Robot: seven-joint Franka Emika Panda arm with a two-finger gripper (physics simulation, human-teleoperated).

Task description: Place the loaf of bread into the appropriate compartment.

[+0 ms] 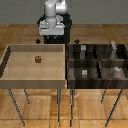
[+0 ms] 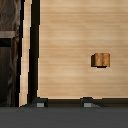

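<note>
The loaf of bread [image 1: 38, 59] is a tiny brown cube lying on the floor of the light wooden tray [image 1: 15, 75] at the exterior view's left. It also shows in the wrist view [image 2: 100, 60], alone on the pale wood. My gripper [image 1: 52, 39] hangs above the tray's back wall, well above and behind the bread. Only the two fingertips [image 2: 41, 103] show in the wrist view, standing apart with nothing between them. The dark compartment box [image 1: 96, 62] stands at the exterior view's right.
The dark box has several compartments, some holding small grey objects [image 1: 84, 73] [image 1: 116, 69]. Tall grey blocks [image 1: 113, 48] stand in its back cells. Both containers stand on thin metal legs over a wooden floor. The tray's dark wall [image 2: 34, 50] runs well away from the bread.
</note>
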